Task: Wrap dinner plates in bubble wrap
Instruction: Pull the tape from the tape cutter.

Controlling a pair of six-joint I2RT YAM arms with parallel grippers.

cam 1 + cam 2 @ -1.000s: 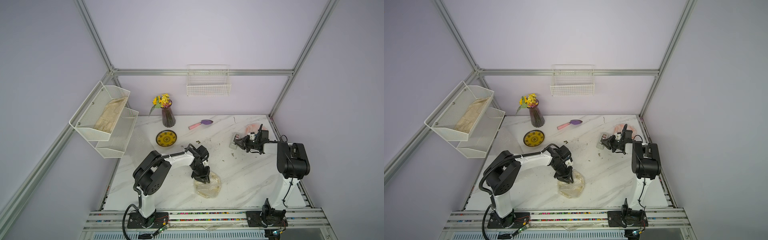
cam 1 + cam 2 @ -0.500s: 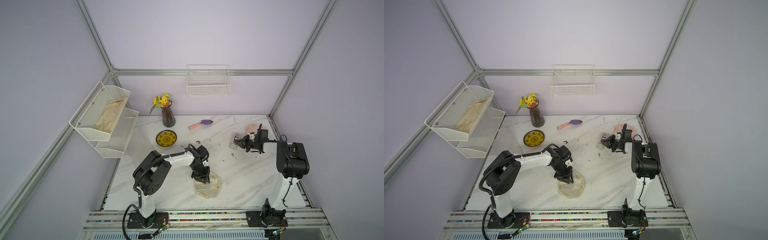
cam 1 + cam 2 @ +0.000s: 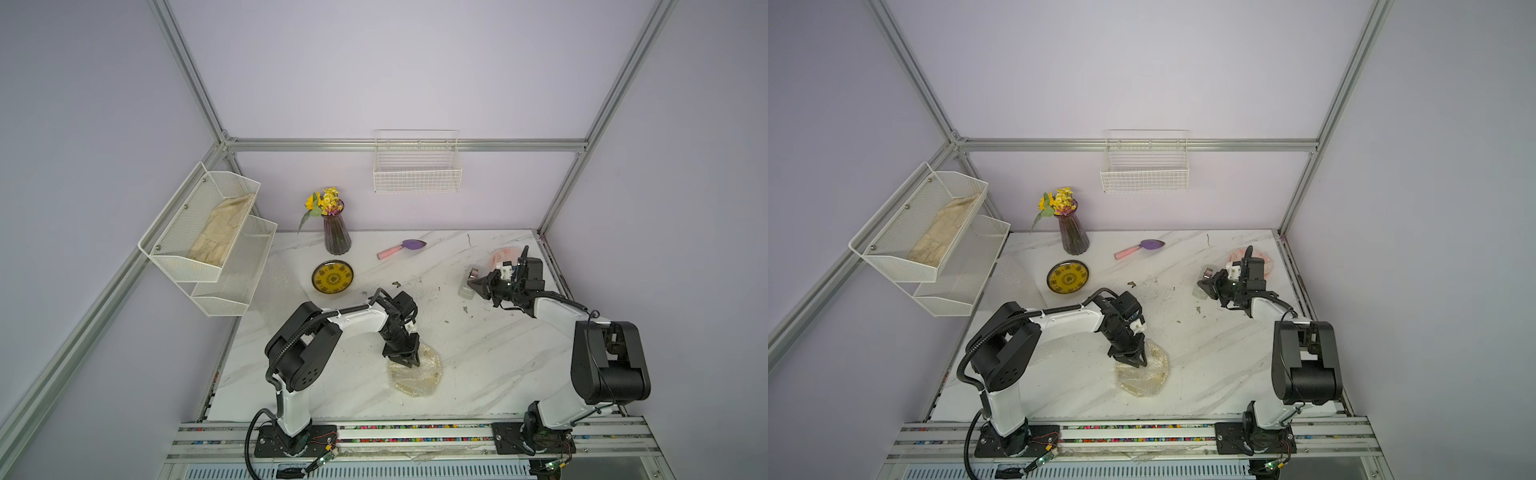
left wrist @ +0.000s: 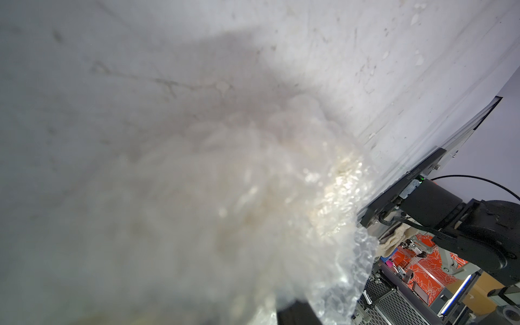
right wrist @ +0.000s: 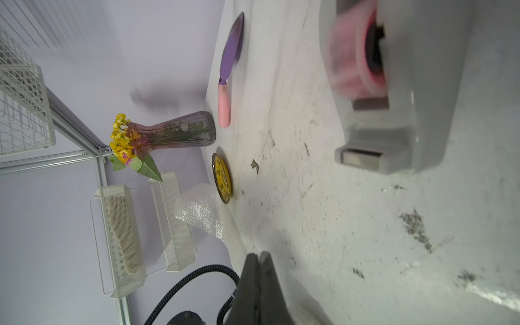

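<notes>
The left pincer [image 3: 406, 360], narrow, grips the bubble wrap [image 4: 323, 197] folded over the cream plate [image 3: 417, 380] just beneath it, likely to stop the bundle springing open. The right pincer [image 5: 258, 254], jaws pressed together, sits beside the tape dispenser [image 5: 422, 126], probably for sealing.

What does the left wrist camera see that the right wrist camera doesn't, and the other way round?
Only the left wrist view: a crinkled bubble wrap bundle, close up and blurred, with something cream-coloured inside, and the other arm's black base. Only the right wrist view: the grey tape dispenser with pink tape, the purple trowel, the vase of flowers, the yellow plate, the white mesh rack and the shut right gripper. Both: the marble table, and bubble wrap, though the right wrist view shows a different, loose sheet.
</notes>
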